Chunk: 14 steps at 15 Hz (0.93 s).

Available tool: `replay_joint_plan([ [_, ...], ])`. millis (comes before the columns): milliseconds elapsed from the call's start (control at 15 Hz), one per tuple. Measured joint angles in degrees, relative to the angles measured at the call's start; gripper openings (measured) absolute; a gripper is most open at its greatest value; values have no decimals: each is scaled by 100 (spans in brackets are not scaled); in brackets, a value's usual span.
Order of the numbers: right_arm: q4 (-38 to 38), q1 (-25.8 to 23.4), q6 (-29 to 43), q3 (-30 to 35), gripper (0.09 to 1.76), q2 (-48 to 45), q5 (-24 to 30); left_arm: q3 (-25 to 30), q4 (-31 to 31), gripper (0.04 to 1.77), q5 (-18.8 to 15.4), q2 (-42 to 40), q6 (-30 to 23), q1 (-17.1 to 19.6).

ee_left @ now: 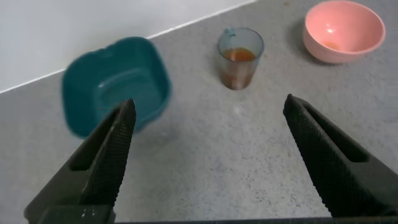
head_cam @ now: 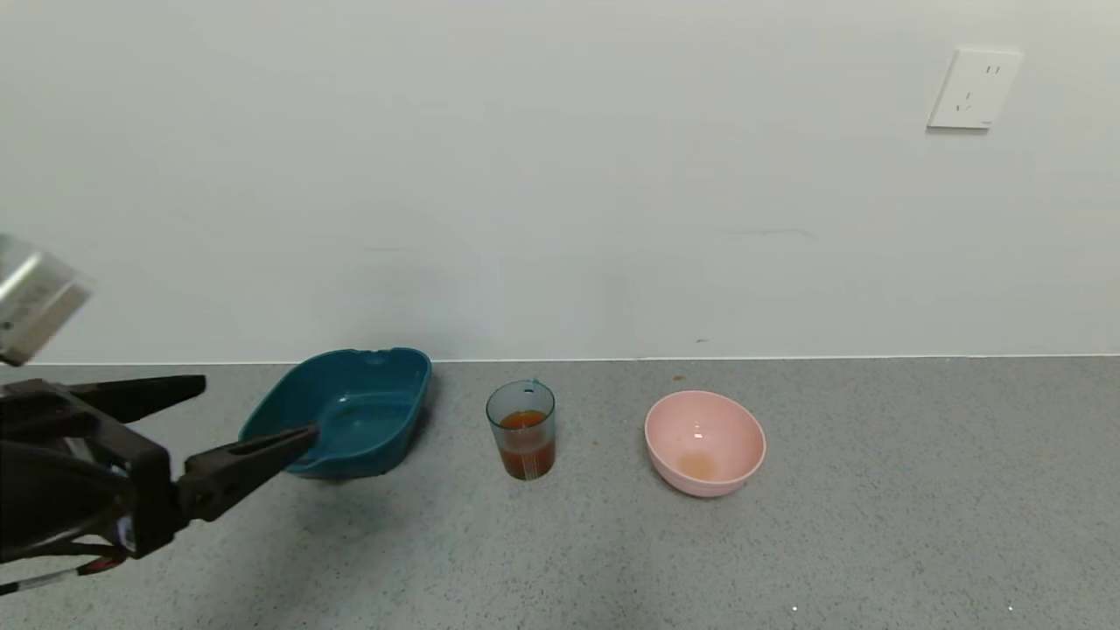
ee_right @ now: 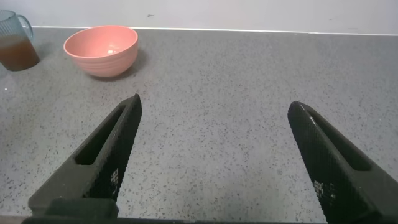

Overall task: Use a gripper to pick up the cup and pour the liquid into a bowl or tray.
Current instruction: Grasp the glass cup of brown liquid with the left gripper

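The translucent blue-green cup stands upright on the grey counter, holding reddish-brown liquid. The dark teal tray sits to its left, empty. My left gripper is open and empty at the left, raised above the counter in front of the tray, well short of the cup. In the left wrist view the gripper has its jaws wide apart, with the cup and tray beyond. My right gripper is open over bare counter; it is out of the head view. The cup shows far off in the right wrist view.
A round pink bowl with a faint orange stain stands right of the cup; it also shows in the left wrist view and the right wrist view. The white wall runs close behind the vessels, with a socket at upper right.
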Motion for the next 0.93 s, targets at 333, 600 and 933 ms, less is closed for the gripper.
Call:
replay_joint_plan([
  [333,1,0,0,0,171,0,0,21,-190,172,49,937,-414,-814],
  [600,0,0,2,0,171,0,0,229,-433,172,62,1635,-599,-1087],
  [933,0,0,0,0,171,0,-2,863,-1752,172,73,2437,-607,-1139],
])
